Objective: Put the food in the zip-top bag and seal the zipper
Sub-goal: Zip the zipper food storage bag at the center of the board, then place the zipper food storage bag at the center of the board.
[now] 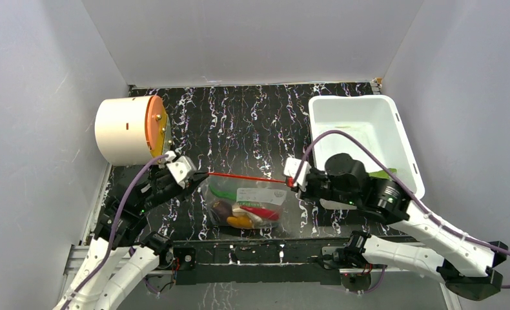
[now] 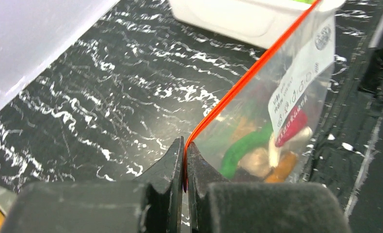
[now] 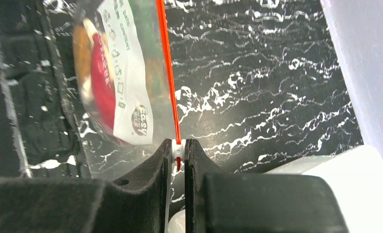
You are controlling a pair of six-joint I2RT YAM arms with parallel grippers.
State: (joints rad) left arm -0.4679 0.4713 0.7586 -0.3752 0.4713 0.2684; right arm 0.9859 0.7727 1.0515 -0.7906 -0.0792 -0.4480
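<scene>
The clear zip-top bag (image 1: 249, 203) hangs stretched between my two grippers above the black marbled table. Its orange-red zipper (image 1: 246, 177) runs taut and straight from one to the other. Inside the bag lie the food pieces: a dark maroon one (image 1: 221, 208), an orange one (image 1: 239, 221), a red chilli (image 1: 262, 212) and a green pepper (image 2: 243, 148). My left gripper (image 2: 184, 153) is shut on the left end of the zipper. My right gripper (image 3: 178, 148) is shut on the small white zipper slider (image 3: 178, 149) at the right end.
A white plastic bin (image 1: 362, 139) stands at the back right, just behind my right arm. A cream cylinder with an orange rim (image 1: 130, 129) lies at the back left. A black rail (image 1: 259, 248) runs along the near edge under the bag.
</scene>
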